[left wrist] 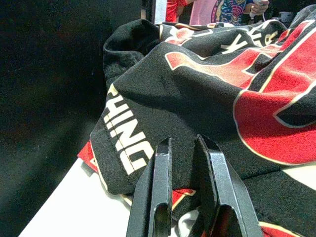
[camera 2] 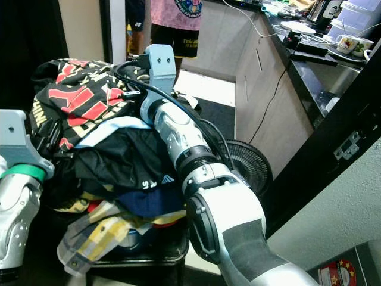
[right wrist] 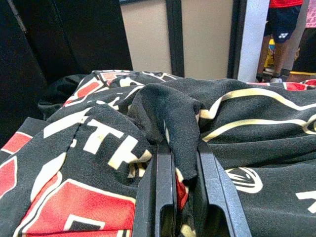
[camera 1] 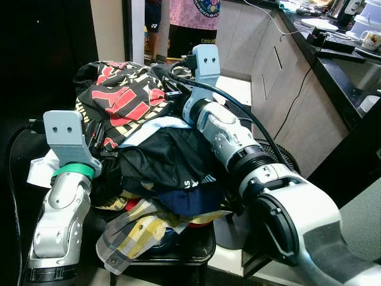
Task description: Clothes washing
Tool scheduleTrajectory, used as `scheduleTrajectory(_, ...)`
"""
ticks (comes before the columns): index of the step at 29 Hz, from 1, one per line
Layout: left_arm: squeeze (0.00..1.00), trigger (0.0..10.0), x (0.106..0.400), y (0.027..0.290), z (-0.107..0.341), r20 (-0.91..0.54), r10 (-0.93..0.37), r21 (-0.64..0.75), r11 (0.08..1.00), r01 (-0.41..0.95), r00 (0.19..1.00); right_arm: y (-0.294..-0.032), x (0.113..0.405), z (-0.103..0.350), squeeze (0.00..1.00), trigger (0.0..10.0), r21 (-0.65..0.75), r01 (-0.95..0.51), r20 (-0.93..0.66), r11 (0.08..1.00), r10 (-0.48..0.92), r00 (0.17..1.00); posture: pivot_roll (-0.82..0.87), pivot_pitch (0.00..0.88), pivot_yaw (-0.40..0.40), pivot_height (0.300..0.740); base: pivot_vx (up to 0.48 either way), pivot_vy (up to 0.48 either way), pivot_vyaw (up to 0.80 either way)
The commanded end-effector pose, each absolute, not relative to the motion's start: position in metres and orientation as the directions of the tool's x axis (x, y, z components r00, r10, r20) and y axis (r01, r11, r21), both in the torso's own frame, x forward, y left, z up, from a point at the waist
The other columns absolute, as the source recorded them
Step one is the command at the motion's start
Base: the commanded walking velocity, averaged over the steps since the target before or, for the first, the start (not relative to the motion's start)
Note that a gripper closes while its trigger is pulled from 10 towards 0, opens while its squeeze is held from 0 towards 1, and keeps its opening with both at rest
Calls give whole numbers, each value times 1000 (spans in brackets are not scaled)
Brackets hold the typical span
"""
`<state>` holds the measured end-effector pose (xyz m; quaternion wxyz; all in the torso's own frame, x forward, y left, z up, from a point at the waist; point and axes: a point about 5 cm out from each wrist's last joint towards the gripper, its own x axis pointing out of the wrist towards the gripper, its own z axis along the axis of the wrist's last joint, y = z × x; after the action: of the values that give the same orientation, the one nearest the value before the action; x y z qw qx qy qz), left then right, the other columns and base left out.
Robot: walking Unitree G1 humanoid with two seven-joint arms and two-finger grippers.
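A black-and-red printed jersey tops a heap of clothes on a black stool. Under it lie a dark garment and a plaid shirt. My right arm reaches over the heap. Its gripper is shut on a raised fold of the jersey, which stands up between the fingers. My left gripper sits at the jersey's near left edge, its fingers close together but holding nothing, in front of the cloth by the cream lettering.
A floor fan stands right of the stool, beside grey cabinets. A dark counter carries cups and plates. A person stands in the doorway beyond the heap. Dark wall lies to the left.
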<state>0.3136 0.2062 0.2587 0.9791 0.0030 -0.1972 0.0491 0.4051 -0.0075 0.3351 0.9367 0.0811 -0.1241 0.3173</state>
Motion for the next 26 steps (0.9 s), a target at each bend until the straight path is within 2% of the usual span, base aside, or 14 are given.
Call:
scheduleTrajectory(1, 0, 10000, 314, 206, 254, 363, 97, -25, 995, -95, 927, -8, 405, 343, 0, 0, 86, -618, 312, 782, 568, 762, -25, 139, -100, 740, 0, 0, 0)
scheduleTrajectory(7, 0, 10000, 314, 208, 257, 383, 113, -38, 994, -107, 917, -31, 405, 369, 0, 0, 125, -618, 446, 776, 512, 734, -14, 87, -100, 740, 0, 0, 0)
scheduleTrajectory(11, 0, 10000, 313, 209, 258, 388, 119, -43, 993, -111, 914, -37, 405, 374, 0, 0, 134, -616, 474, 776, 496, 728, -14, 87, -100, 740, 0, 0, 0)
scheduleTrajectory(12, 0, 10000, 313, 208, 259, 395, 123, -51, 992, -112, 910, -54, 404, 386, 0, 0, 120, -605, 536, 787, 462, 707, -1, 55, -95, 740, 0, 0, 0)
scheduleTrajectory(14, 0, 10000, 313, 208, 259, 395, 123, -51, 992, -112, 910, -54, 404, 386, 0, 0, 120, -605, 536, 787, 462, 707, -1, 55, -95, 740, 0, 0, 0)
scheduleTrajectory(15, 0, 10000, 313, 208, 260, 401, 123, -63, 992, -107, 908, -71, 400, 398, 0, 0, 110, -591, 595, 799, 424, 683, 3, 37, -84, 740, 0, 0, 0)
scheduleTrajectory(16, 0, 10000, 313, 208, 260, 401, 123, -63, 992, -107, 908, -71, 400, 398, 0, 0, 110, -591, 595, 799, 424, 683, 3, 37, -84, 740, 0, 0, 0)
scheduleTrajectory(17, 0, 10000, 313, 206, 260, 405, 121, -74, 992, -100, 906, -91, 395, 410, 0, 0, 98, -561, 653, 822, 372, 660, 1, 21, -71, 740, 0, 0, 0)
scheduleTrajectory(18, 0, 10000, 314, 205, 260, 406, 116, -83, 992, -90, 907, -130, 387, 430, 0, 0, 158, -471, 740, 868, 211, 639, -1, 0, -60, 740, 0, 0, 0)
scheduleTrajectory(20, 0, 10000, 314, 205, 260, 406, 116, -83, 992, -90, 907, -130, 387, 430, 0, 0, 158, -471, 740, 868, 211, 639, -1, 0, -60, 740, 0, 0, 0)
scheduleTrajectory(21, 0, 10000, 315, 203, 260, 406, 112, -89, 993, -83, 907, -156, 380, 441, 0, 0, 213, -410, 783, 887, 96, 614, -1, 0, -60, 740, 0, 0, 0)
scheduleTrajectory(23, 0, 10000, 316, 201, 260, 406, 107, -98, 992, -74, 907, -193, 376, 433, 0, 0, 207, -280, 771, 937, 19, 637, -6, 0, -49, 740, 0, 0, 0)
scheduleTrajectory(24, 0, 10000, 316, 201, 260, 406, 107, -98, 992, -74, 907, -193, 376, 433, 0, 0, 207, -280, 771, 937, 19, 637, -6, 0, -49, 740, 0, 0, 0)
scheduleTrajectory(26, 0, 10000, 317, 199, 260, 400, 106, -112, 991, -66, 910, -192, 379, 405, 0, 0, 121, -259, 712, 958, 98, 695, -7, 0, -46, 740, 0, 0, 0)
